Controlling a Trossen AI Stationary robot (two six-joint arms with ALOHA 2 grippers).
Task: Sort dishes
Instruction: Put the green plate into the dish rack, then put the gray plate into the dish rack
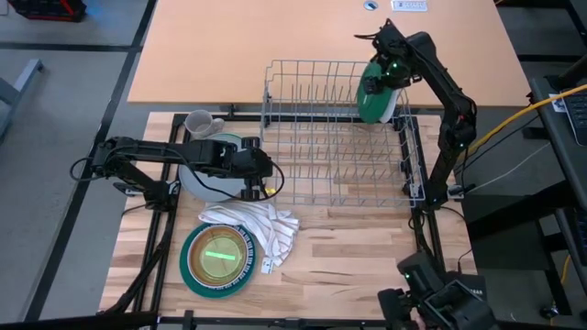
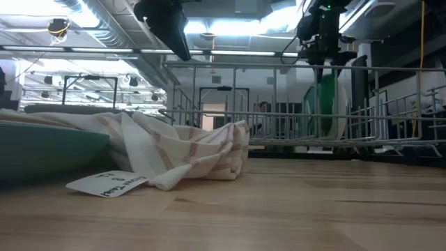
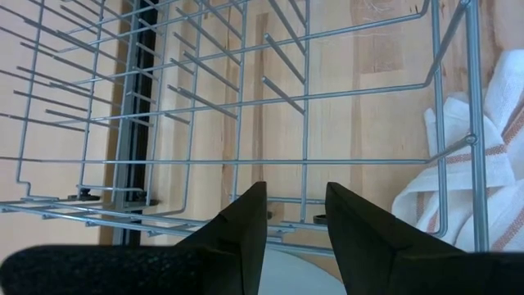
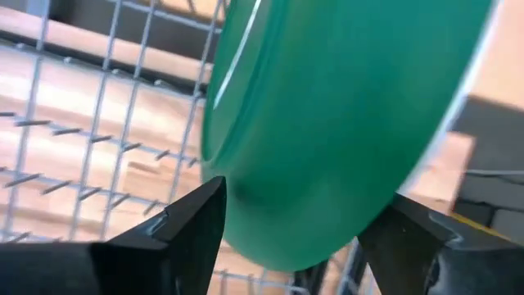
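Green round plate (image 1: 374,103) stands on edge in the far right corner of the grey wire rack (image 1: 312,174), right gripper (image 4: 291,225) spread around its rim. Left gripper (image 3: 295,221), narrowly parted and empty, hovers over the grey plate (image 1: 204,183) beside the rack

Handwriting on the cloth's white tag (image 2: 108,185) (too blurred) cannot be read

You have one wire rack (image 1: 337,133) on the table (image 1: 348,247), one green plate (image 1: 374,99) standing in it, one grey mug (image 1: 200,123), one striped cloth (image 1: 257,229), one grey plate (image 1: 209,179), and one stack of plates (image 1: 217,258) whose count you cannot tell. Two arms, one pincer each.
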